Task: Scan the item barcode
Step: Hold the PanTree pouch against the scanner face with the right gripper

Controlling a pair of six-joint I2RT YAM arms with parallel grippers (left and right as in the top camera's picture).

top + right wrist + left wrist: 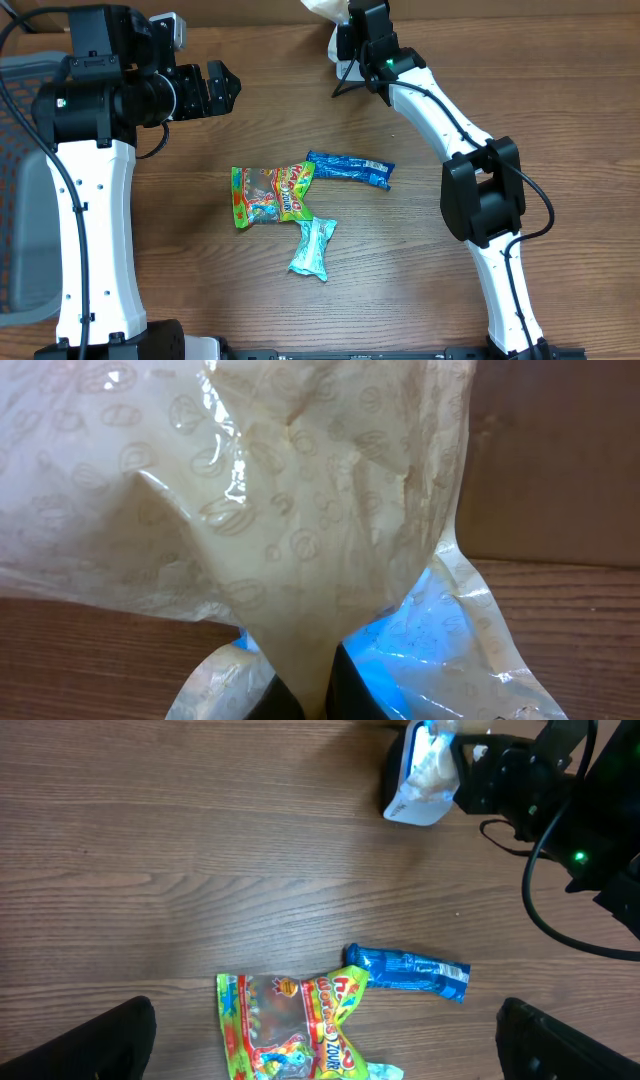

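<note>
My right pincer [462,775] pinches the pale packet [420,780], well beyond the blue wrapper [408,972]; my left pincer [215,88] hangs spread. I judge this the presenting step: next, show its barcode face for scanning.

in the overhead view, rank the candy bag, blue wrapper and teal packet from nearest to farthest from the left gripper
From the left gripper:
1. candy bag, just below it in the view, leftmost of the three.
2. blue wrapper, toward image right of the bag.
3. teal packet, lowest in the view, below the other two.
</note>
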